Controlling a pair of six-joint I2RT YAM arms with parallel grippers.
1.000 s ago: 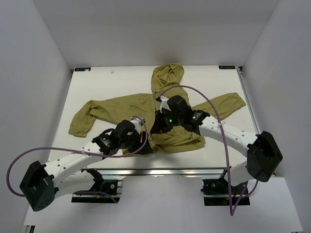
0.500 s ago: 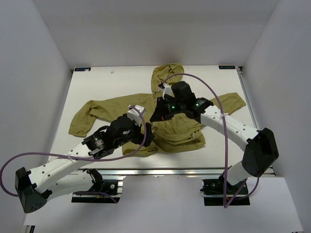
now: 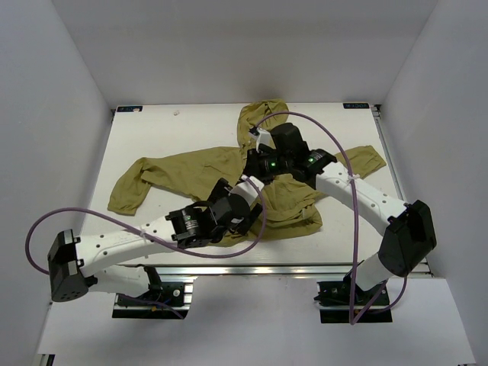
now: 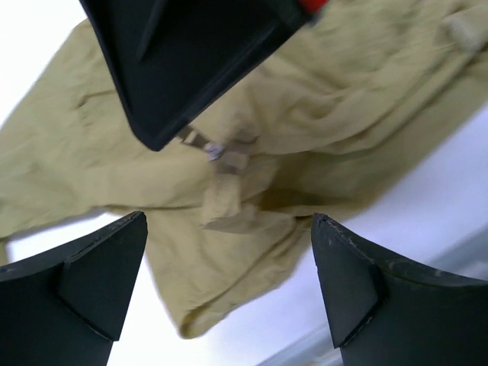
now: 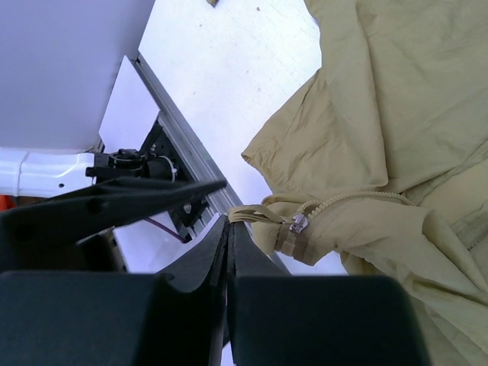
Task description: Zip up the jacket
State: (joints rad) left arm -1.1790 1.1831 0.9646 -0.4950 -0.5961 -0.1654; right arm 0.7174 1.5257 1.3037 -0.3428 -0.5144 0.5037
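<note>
left gripper (image 4: pixel 227 229) spread wide, right gripper (image 5: pixel 229 226) pinched closed

A robot lab is shown: a white table (image 3: pixel 152 137) is boxed in by white walls (image 3: pixel 61 114), and robot arms (image 3: pixel 130 242) are bolted on.

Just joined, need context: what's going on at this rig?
A green jacket lies spread on the table. The right gripper is shut on a fabric tab beside the zipper slider. The left gripper hangs open above the jacket's lower edge, holding nothing. How far it's zipped isn't clear.
</note>
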